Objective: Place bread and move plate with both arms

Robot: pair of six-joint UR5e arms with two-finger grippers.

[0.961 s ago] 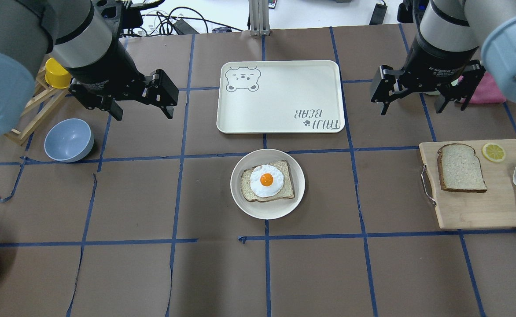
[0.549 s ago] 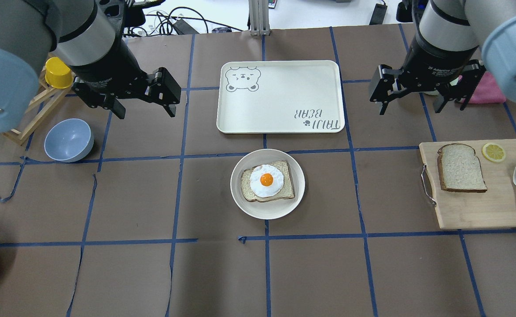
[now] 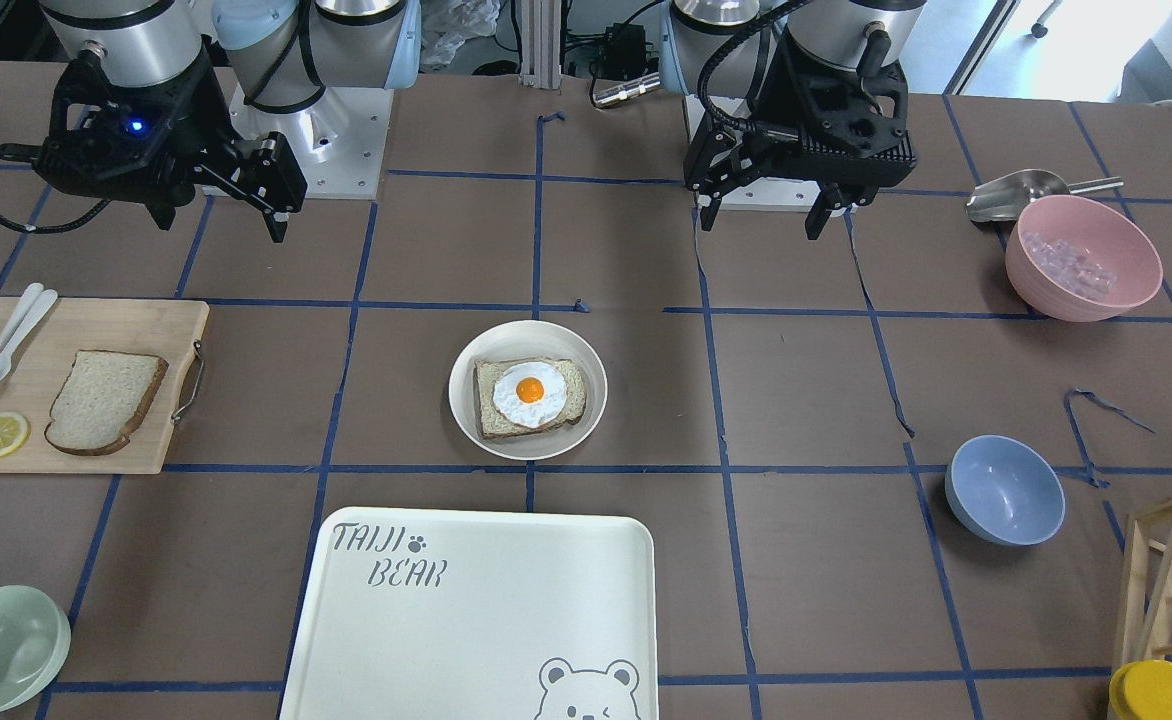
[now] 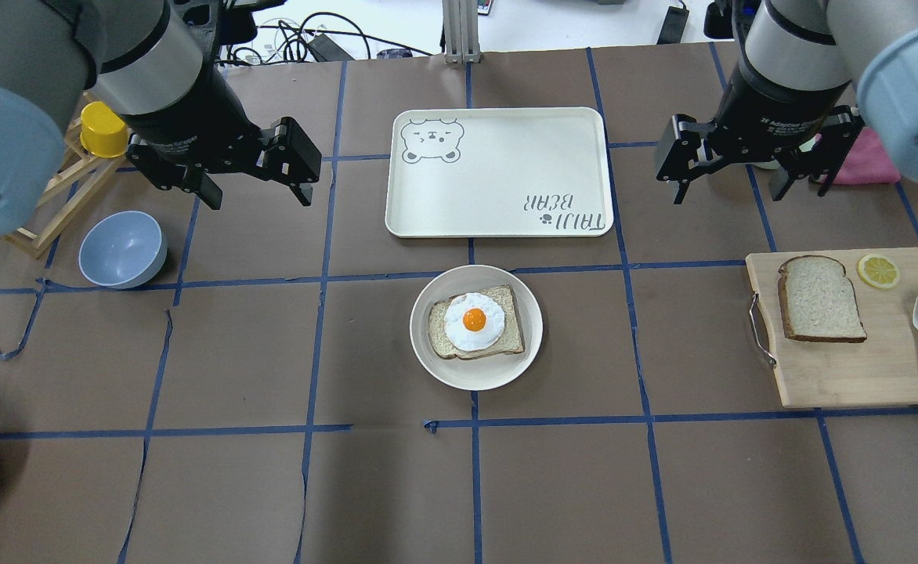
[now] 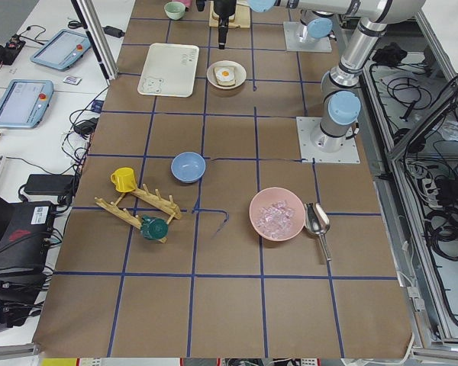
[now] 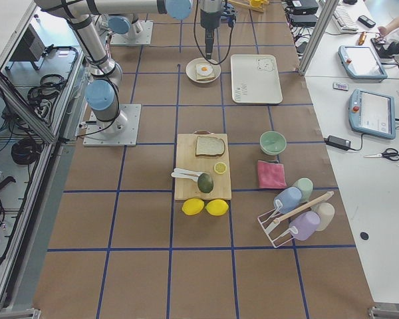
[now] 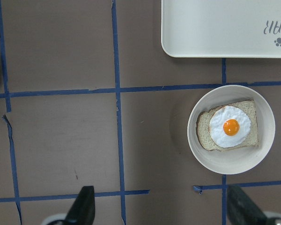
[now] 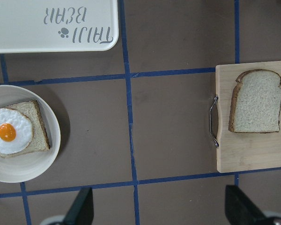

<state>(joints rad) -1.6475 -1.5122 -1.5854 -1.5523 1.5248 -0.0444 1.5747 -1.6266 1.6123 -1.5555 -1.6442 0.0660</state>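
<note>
Nothing done yet: your left gripper (image 4: pixel 258 196) and right gripper (image 4: pixel 729 192) hang spread, empty; bread (image 4: pixel 819 299) untouched beyond right jaws, plate (image 4: pixel 437 370) between both.

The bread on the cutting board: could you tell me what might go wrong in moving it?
The bread lies flat on the cutting board, so the open right gripper may push it instead of pinching it. The plate already holds an egg-topped slice; added bread could shift the fried egg.
</note>
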